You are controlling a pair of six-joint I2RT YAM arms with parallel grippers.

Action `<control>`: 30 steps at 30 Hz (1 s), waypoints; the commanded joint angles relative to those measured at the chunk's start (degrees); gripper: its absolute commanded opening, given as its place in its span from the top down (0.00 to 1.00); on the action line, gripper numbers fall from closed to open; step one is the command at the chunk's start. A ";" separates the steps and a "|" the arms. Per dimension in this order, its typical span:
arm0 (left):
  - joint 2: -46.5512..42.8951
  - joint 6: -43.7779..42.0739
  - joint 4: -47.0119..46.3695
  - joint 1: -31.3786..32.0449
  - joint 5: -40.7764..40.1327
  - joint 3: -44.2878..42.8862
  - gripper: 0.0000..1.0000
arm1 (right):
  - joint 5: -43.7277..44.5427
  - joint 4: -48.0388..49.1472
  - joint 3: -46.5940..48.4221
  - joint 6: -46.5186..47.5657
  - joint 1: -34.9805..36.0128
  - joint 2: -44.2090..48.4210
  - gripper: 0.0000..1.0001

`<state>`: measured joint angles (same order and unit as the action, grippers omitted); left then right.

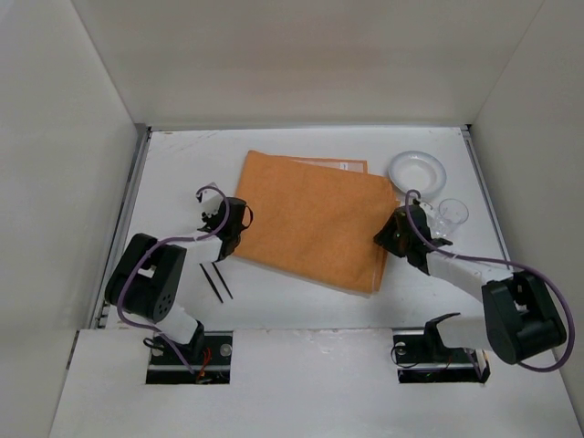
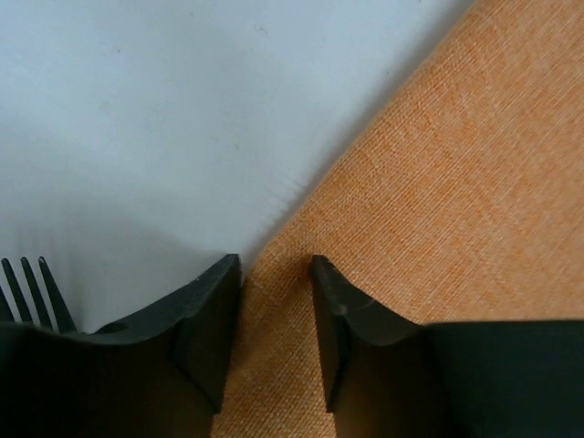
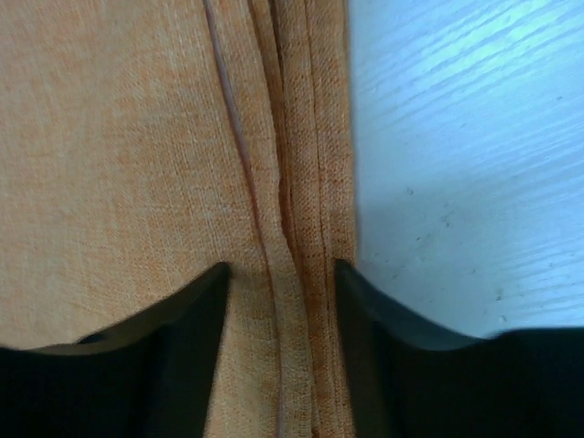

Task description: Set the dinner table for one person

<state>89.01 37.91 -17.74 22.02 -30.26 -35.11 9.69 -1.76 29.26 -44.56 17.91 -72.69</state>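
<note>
Table (image 1: 182,164) fills the top view, with the orange cloth (image 1: 310,219) flat and skewed at its centre. The plate (image 1: 417,172) is at the cloth's 2 o'clock, the glass (image 1: 453,213) at 3, and the fork (image 2: 36,290) on bare table off its 8 o'clock corner. Left gripper (image 2: 276,274) is down at that corner, jaws parted astride the edge and nothing pinched; right gripper (image 3: 281,274) at the 3 o'clock edge, jaws likewise parted astride the stacked folds.

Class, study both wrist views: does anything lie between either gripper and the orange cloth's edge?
Nothing visible does. The left gripper straddles the left edge of the orange cloth, and the right gripper sits over its folded right edge. The fork lies aside on the table.
</note>
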 commanded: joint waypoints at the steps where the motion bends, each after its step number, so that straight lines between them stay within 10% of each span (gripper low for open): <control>1: -0.42 0.58 -0.10 -0.88 1.43 1.45 0.75 | -3.27 1.76 2.82 -1.15 0.76 -2.45 0.56; 6: -4.10 3.30 -0.54 -3.51 2.84 4.96 0.91 | -5.82 3.86 6.42 -0.27 0.59 -8.33 0.85; 17: -10.62 6.03 -0.81 -7.92 3.63 9.02 0.91 | -9.96 7.82 24.88 1.93 -2.40 -25.66 0.88; 23: -5.35 5.86 -2.57 -6.42 3.46 3.92 0.88 | -2.32 7.65 19.71 3.07 -3.27 -17.33 0.84; 30: -2.79 6.48 -4.32 -4.75 3.54 2.77 0.86 | -0.29 7.21 10.66 2.80 -4.95 -8.98 0.48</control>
<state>86.41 43.53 -20.45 16.36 -27.42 -31.03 6.92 3.95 43.00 -42.33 12.86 -84.49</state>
